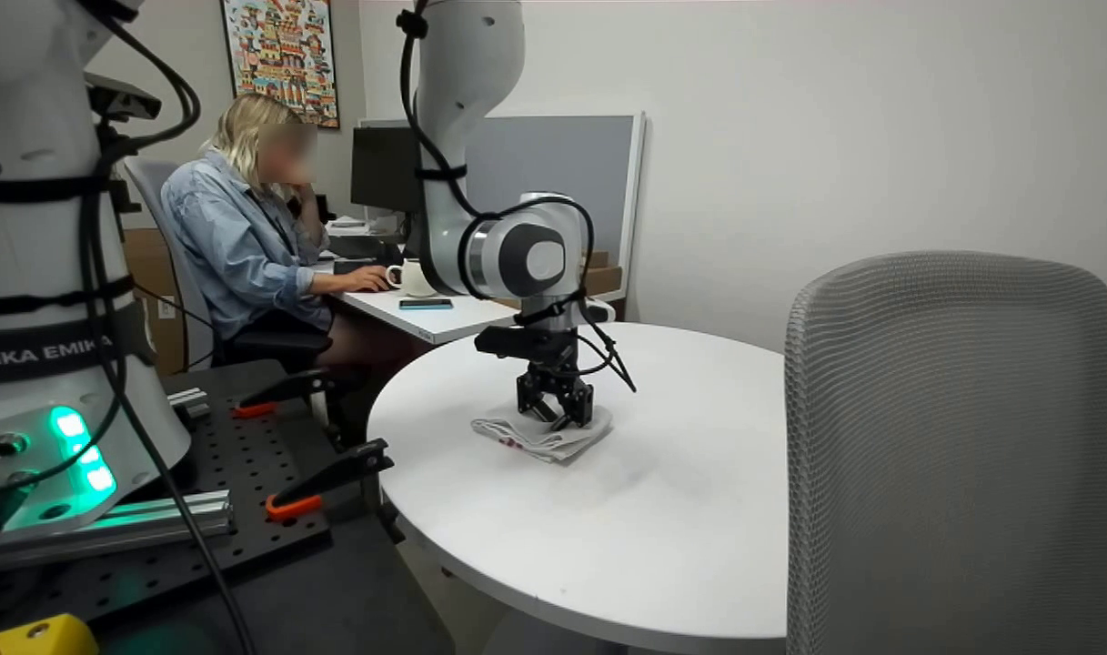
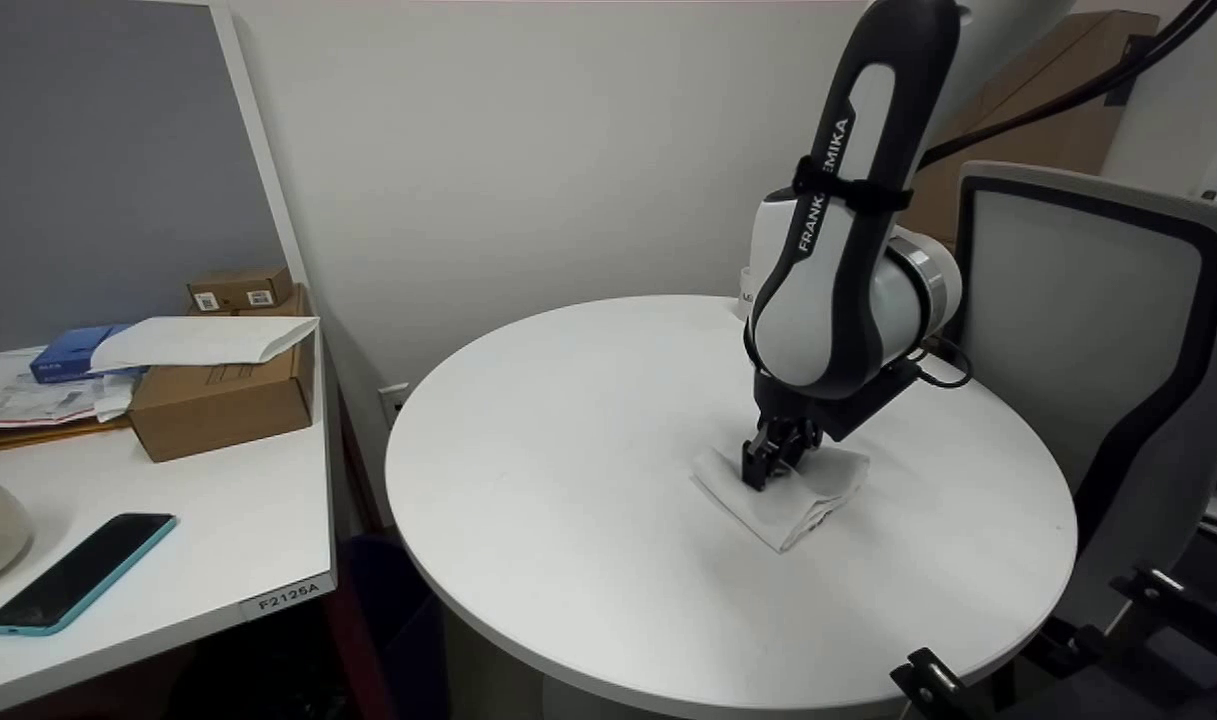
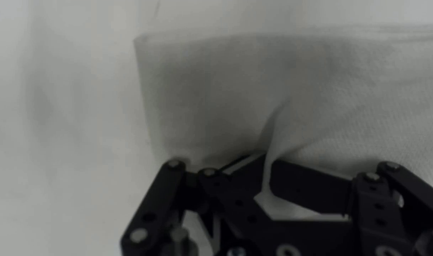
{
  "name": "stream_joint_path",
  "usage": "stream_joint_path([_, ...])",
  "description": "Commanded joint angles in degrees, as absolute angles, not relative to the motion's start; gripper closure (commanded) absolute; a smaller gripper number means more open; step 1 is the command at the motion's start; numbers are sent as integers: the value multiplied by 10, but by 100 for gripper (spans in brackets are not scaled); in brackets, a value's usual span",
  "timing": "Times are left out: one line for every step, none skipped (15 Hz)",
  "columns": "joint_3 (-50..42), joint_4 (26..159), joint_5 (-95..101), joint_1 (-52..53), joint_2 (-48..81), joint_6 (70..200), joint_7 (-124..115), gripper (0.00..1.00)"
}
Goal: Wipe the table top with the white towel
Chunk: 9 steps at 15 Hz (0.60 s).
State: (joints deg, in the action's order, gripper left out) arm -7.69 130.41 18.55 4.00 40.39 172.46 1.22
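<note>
Pale wall point(image 1: 880, 136) behind, round white table point(image 1: 699, 546) before it, and in an exterior view a grey mesh chair point(image 1: 953, 437) at the near right, overlapping the table's rim from this angle. Farther back, also in an exterior view, a seated person point(image 1: 230, 236) at a white desk point(image 1: 478, 318) with a mug point(image 1: 417, 277) and a phone point(image 1: 426, 304) on top.

Over the table, a white arm point(image 1: 471, 73) bent down to a black gripper point(image 3: 268, 174), pointed at the table top, with fingers point(image 2: 756, 468) low on the white towel point(image 2: 783, 520). Pressed nearly together, parted only by a thin fold of the towel. Clearest in the wrist view, with dark pads point(image 3: 309, 185) set on either side of a narrow upright ridge of the towel, pinching it between them. Running out from that pinch, a short crease across the top layer, then smoother weave toward the corner.

Folded in layers and resting mostly flat on the table, directly under the gripper; just right of the table's middle in an exterior view. Along one edge, again in an exterior view, small reddish marks point(image 1: 511, 443). Contact between the fingers and the table top beneath the towel: impossible to tell. Past the folded edges in the wrist view, pale table surface with soft grey shadows.
</note>
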Motion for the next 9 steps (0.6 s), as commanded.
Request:
stream_joint_path([-73,1325,171,56,398,1743,27,95])
stream_joint_path([-72,1326,171,57,394,1743,28,96])
stream_joint_path([-69,1328,169,55,390,1742,30,95])
stream_joint_path([-70,1330,169,55,385,1742,29,95])
stream_joint_path([-69,1330,168,54,382,1740,29,96])
stream_joint_path([-70,1331,167,52,377,1738,29,95])
stream_joint_path([-70,1332,168,50,373,1738,31,91])
stream_joint_path([-74,1334,169,53,370,1735,31,70])
stream_joint_path([-76,1335,170,55,368,1734,30,69])
